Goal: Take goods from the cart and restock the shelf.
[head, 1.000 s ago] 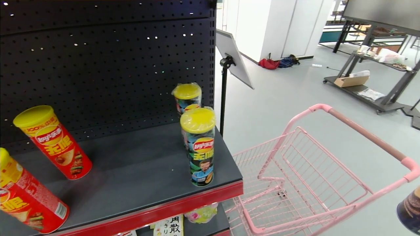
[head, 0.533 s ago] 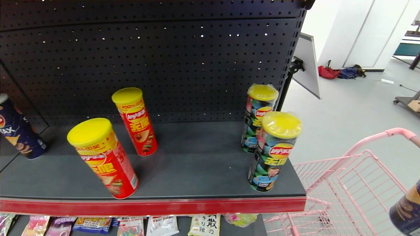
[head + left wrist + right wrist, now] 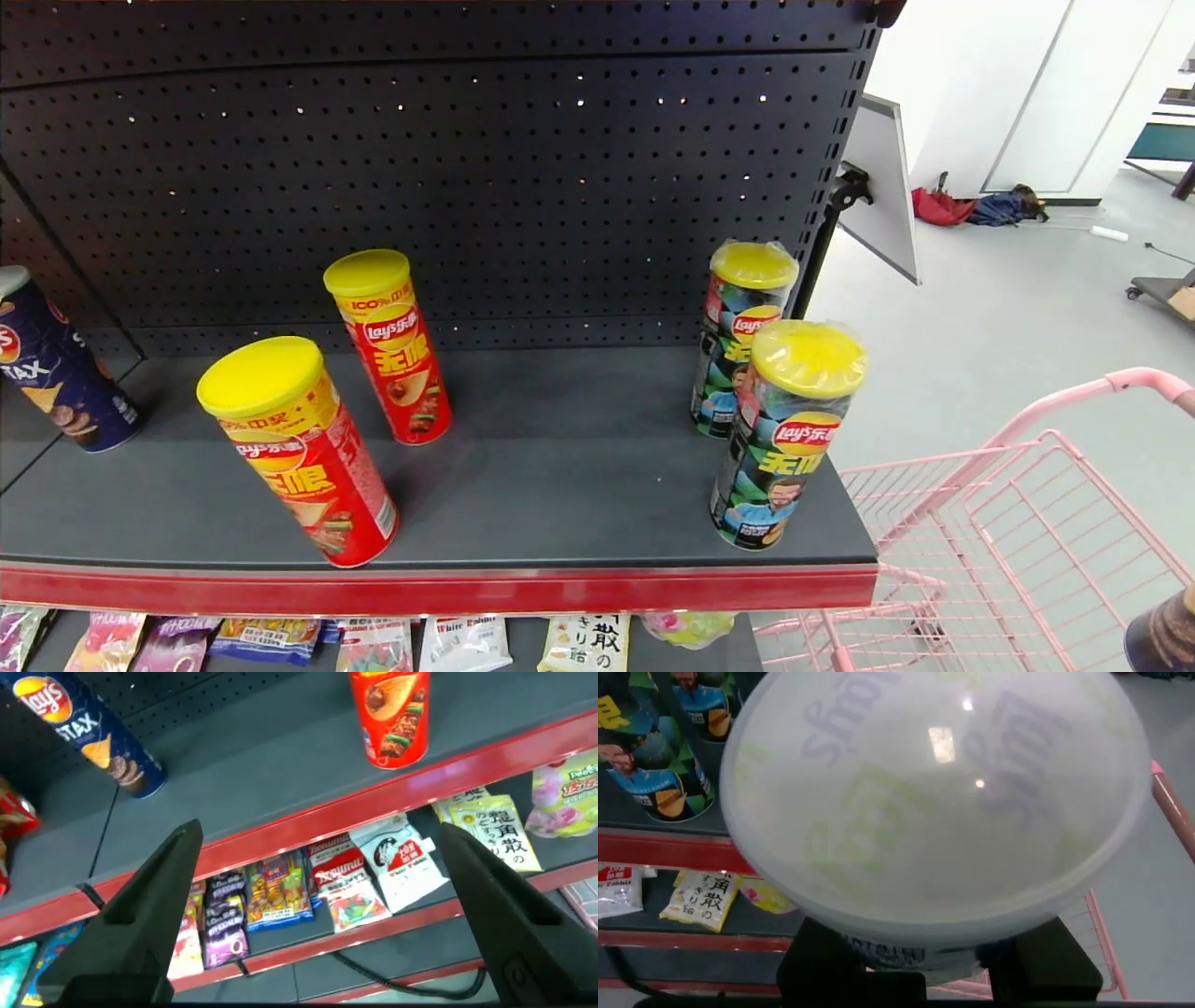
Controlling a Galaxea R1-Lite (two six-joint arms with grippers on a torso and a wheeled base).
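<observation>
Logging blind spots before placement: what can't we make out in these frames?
Chip can: head view, cut off at the corner; right wrist view, its own lid hides the body.
Pink cart: head view, frame edge cuts off the basket floor; remaining stock unknown.

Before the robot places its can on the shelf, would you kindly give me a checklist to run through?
1. The held can is clasped in the right gripper: ok.
2. Free shelf space between the front red can and the front green can: ok.
3. The left gripper is open, holding nothing: ok.
4. The held can matches the blue can at the shelf's left end: cannot tell.
5. The pink cart is clear of the right arm's path: cannot tell.
</observation>
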